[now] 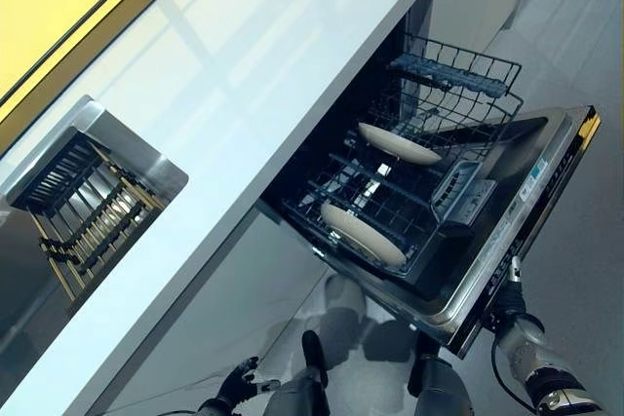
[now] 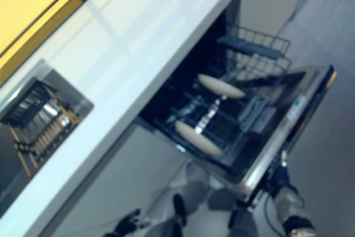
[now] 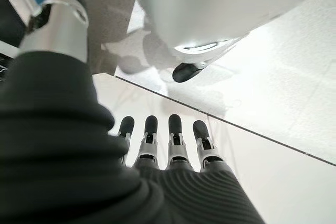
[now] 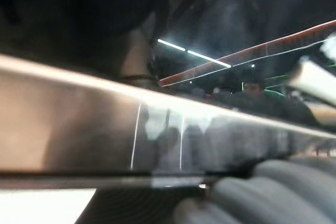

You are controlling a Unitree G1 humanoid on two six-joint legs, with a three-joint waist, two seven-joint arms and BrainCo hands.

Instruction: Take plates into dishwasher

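The dishwasher door [image 1: 534,204] hangs open with the lower wire rack [image 1: 458,70] pulled out over it. Two cream plates stand on edge in the rack, one near its middle [image 1: 400,143] and one at its near end [image 1: 363,234]. My right hand [image 1: 507,301] is at the outer edge of the open door, and the right wrist view shows only the door's steel edge [image 4: 157,124] up close. My left hand [image 1: 239,387] hangs low beside the cabinet front, open and empty, with its fingers [image 3: 176,135] straight.
A white countertop [image 1: 244,94] runs above the dishwasher. A steel sink [image 1: 146,158] set into it holds a wire rack [image 1: 88,207]. A grey cutlery basket [image 1: 460,192] sits in the dishwasher rack. White cabinet fronts [image 1: 244,289] stand below the counter.
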